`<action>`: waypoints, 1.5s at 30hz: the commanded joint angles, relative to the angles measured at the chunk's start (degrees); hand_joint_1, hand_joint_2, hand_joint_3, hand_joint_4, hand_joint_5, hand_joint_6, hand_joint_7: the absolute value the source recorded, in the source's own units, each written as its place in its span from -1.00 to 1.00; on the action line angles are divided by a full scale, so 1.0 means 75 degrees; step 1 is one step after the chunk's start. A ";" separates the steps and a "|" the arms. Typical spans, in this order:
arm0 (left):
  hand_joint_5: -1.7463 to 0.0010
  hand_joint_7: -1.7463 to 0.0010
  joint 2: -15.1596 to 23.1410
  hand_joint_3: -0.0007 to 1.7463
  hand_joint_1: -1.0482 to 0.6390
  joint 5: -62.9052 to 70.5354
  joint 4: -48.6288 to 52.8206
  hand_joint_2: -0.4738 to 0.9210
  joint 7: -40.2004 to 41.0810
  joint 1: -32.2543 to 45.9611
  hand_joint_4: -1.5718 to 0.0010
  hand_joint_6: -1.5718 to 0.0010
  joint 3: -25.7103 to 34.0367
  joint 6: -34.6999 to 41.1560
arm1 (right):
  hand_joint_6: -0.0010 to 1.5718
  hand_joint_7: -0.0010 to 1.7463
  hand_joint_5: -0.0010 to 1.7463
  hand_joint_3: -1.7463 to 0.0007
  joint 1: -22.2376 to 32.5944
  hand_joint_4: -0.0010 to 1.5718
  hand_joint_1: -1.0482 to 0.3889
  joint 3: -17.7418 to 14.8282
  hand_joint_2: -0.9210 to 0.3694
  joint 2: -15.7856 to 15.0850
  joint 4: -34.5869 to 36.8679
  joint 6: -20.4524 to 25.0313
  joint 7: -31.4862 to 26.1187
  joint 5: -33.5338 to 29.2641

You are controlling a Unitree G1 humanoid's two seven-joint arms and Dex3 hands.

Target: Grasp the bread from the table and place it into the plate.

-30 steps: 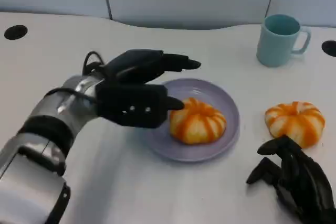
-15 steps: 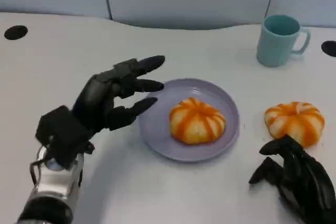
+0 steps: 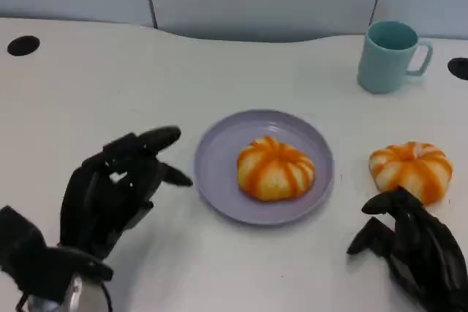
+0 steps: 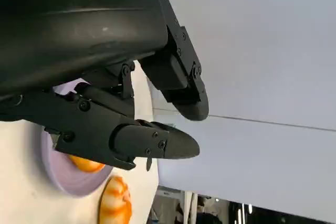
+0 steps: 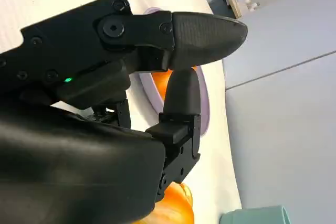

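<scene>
Head view: bread (image 3: 276, 169) in plate (image 3: 219, 168), mug (image 3: 388, 56) apart.

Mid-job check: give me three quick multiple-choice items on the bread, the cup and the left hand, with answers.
1. Where does the bread nearest the right hand lie?
A on the plate
B on the table
C in the cup

2. What colour is the cup?
A pale teal
B red
C black

3. What does the left hand hold?
A bread
B the cup
C nothing

Answers: B, that bread sits on the table, outside the plate; A, the cup is pale teal; C, the left hand has half-closed fingers with nothing in them.
</scene>
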 commanded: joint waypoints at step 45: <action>-1.00 -0.68 0.0055 -0.62 -0.49 0.0359 0.1178 1.00 -0.0807 0.0459 0.12 0.27 0.0651 0.0198 | -0.52 0.83 1.00 0.43 -0.0206 -0.40 -0.20 -0.0265 -1.00 -0.0328 0.0453 -0.0163 0.0193 -0.0073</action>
